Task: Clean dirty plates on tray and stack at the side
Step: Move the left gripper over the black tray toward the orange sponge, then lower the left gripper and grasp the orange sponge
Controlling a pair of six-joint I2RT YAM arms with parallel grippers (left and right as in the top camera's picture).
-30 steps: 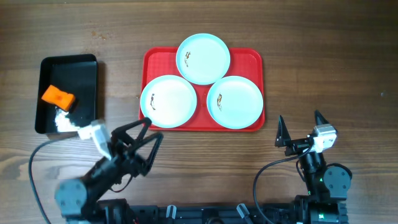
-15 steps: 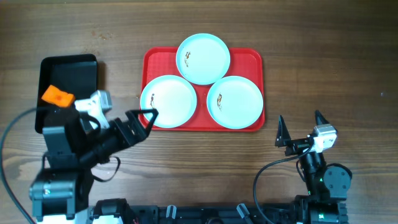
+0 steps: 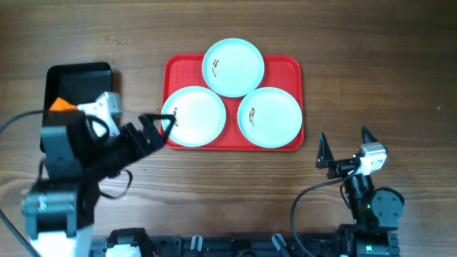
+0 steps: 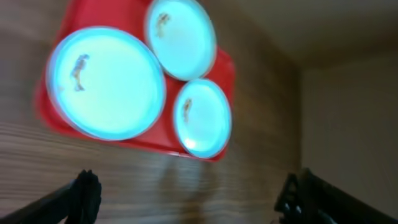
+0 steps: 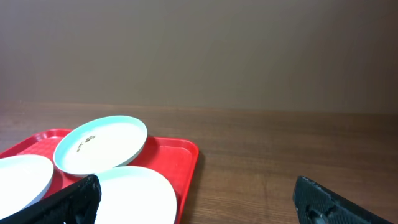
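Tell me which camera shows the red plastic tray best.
Overhead: the flat rectangular red plastic tray is whole and sharp, with all three round pale-blue plates on it. Left wrist shows it blurred and tilted, with one end cut off. Right wrist catches only part of it at a low angle, partly behind plates.

overhead top-down, wrist views share tray (image 3: pixel 182 71)
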